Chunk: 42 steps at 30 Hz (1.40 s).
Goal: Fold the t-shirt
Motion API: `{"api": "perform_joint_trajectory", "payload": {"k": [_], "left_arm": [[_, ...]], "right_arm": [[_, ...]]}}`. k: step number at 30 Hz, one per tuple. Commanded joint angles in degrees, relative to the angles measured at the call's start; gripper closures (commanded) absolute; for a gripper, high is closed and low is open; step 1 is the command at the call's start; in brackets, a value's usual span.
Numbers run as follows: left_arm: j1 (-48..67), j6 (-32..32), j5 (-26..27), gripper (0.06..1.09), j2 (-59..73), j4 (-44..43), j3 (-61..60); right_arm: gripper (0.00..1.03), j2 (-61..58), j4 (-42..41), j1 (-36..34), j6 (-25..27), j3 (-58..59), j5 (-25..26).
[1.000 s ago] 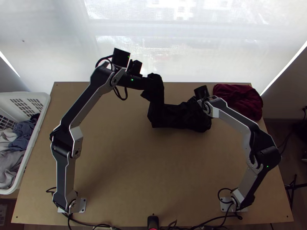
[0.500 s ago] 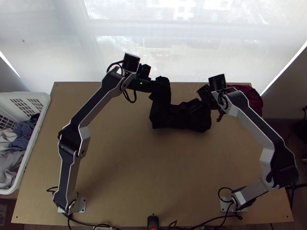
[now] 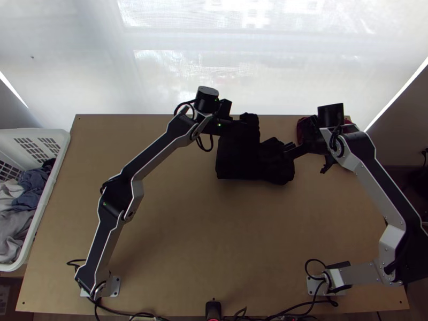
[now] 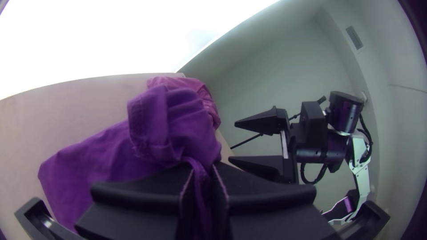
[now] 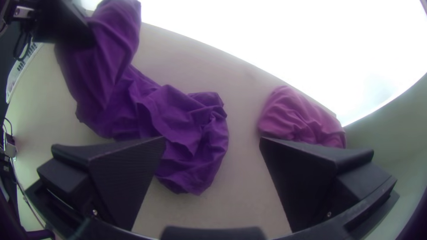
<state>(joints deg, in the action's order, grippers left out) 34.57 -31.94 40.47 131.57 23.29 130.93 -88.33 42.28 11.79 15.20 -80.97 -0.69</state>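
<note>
"What have the jaws got?"

"The left gripper (image 3: pixel 242 123) has its jaws closed on the t-shirt (image 3: pixel 235 160), a pinch of cloth running between them in the left wrist view. The right gripper (image 3: pixel 306 161) has nothing in its jaws; they stand wide apart."

"Is the right one touching the shirt?"

"I can't tell. From above, one of its fingers overlaps the shirt's right end."

"And the shirt itself?"

"Dark, a bit right of centre in the upper half of the frame, seen from above. The left part is lifted towards the left gripper, and the right end lies bunched on the worktop (image 3: pixel 214 230). I couldn't tell you which part of the shirt is pinched."

"What's that behind the right gripper?"

"A dark red cloth (image 3: pixel 302 128), crumpled near the worktop's upper right corner."

"And further out?"

"The left arm (image 3: pixel 152 155) slants up from the lower left, the right arm (image 3: pixel 374 187) bends in from the lower right. A white laundry basket (image 3: pixel 63 140) stands at the left edge of the frame, with a blue cloth (image 3: pixel 33 187) and a grey one (image 3: pixel 16 222) in it."

"Bright up top, isn't it?"

"Yes, that's light through a pale blind (image 3: pixel 187 64)."
</note>
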Motion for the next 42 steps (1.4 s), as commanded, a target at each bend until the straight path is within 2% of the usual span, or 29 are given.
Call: {"api": "perform_joint_trajectory", "payload": {"k": [1, 9, 27, 38, 39, 42], "left_arm": [[2.70, -1.28, -0.13, 1.05, 4.40, -3.60, -0.15], [5.07, -0.40, -0.92, 1.05, 8.09, -6.06, -0.24], [4.02, -1.19, -9.00, 1.05, 12.57, -13.09, 0.90], [4.72, -1.37, -10.41, 1.05, 15.03, -14.76, 0.99], [4.90, -1.45, -10.41, 1.00, 15.47, -15.47, 0.99], [5.42, -1.89, -9.53, 0.45, 16.18, -16.26, 0.99]], "right_arm": [[0.05, 3.08, 0.08, -1.16, -1.67, 2.48, 0.51], [0.05, 3.78, 0.08, -1.95, -1.40, 3.98, 0.95], [0.05, 4.75, 0.08, -1.68, 0.18, 7.58, 1.30], [0.05, 4.49, 0.08, -1.51, -0.17, 9.16, 1.39], [0.05, 4.49, 0.08, -1.60, -0.17, 9.34, 1.39], [0.05, 4.31, 0.08, -1.68, 0.09, 9.51, 1.66]]}}
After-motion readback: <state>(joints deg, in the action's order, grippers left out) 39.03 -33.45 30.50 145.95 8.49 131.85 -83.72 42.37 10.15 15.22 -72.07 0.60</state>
